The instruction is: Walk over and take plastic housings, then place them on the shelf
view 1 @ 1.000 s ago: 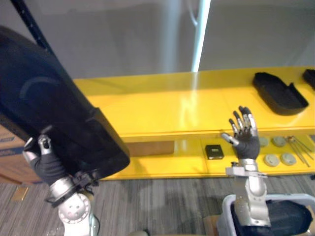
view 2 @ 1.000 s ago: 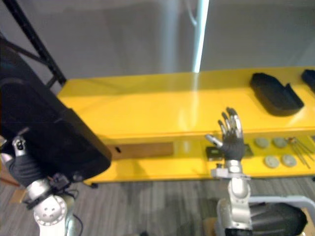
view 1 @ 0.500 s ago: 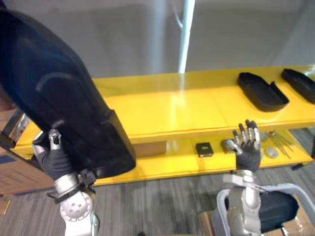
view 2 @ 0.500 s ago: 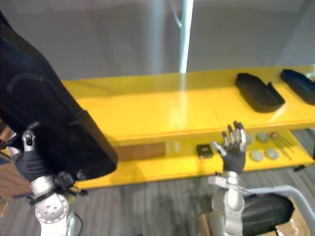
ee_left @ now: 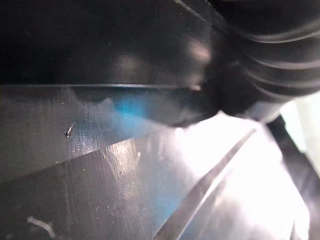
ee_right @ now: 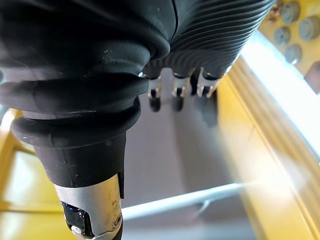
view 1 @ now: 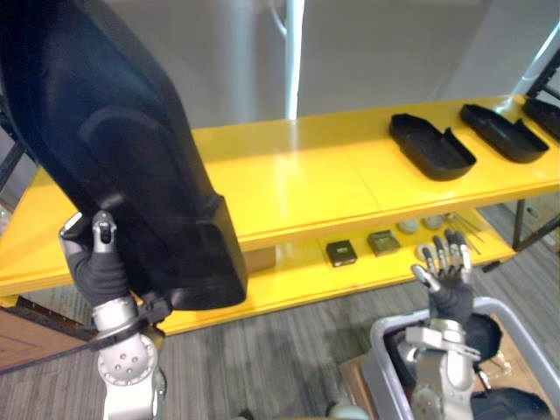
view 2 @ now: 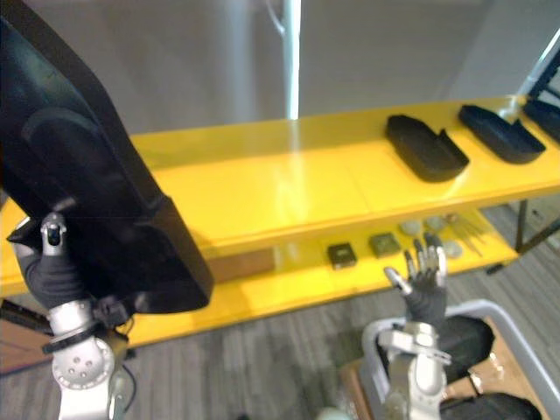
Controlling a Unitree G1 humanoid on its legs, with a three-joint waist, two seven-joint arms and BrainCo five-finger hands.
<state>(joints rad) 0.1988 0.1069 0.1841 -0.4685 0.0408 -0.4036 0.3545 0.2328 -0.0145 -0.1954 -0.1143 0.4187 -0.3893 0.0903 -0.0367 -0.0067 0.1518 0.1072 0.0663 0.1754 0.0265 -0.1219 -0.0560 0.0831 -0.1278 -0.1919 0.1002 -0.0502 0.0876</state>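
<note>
black plastic housing [view 1: 114, 149], large and glossy, fills the upper left of the head views, tilted up on end and raised clear of the yellow shelf [view 1: 297, 179] behind it. the left hand [view 1: 98, 267] carries it from below at lower left: the thumb lies against the near face, and the fingers go behind the part (hidden there, so the grip reads from the thumb alone). in the left wrist view the same shiny black surface [ee_left: 100, 165] sits right against the hand's ribbed cover.

the right hand [view 1: 450, 284] stands at lower right, palm upright, fingers straight and spread, holding nothing; the right wrist view shows its fingers [ee_right: 177, 95] extended in a row.

on the shelf's top tier, at upper right, three more black housings lie side by side: one [view 1: 430, 147], a second [view 1: 495, 133], and a third [view 1: 544, 112] cut by the frame edge. the lower tier holds two small dark square parts [view 1: 341, 253] and some grey discs [view 1: 409, 227]. a grey bin [view 2: 372, 337] at the bottom right holds dark parts [view 1: 486, 332].
</note>
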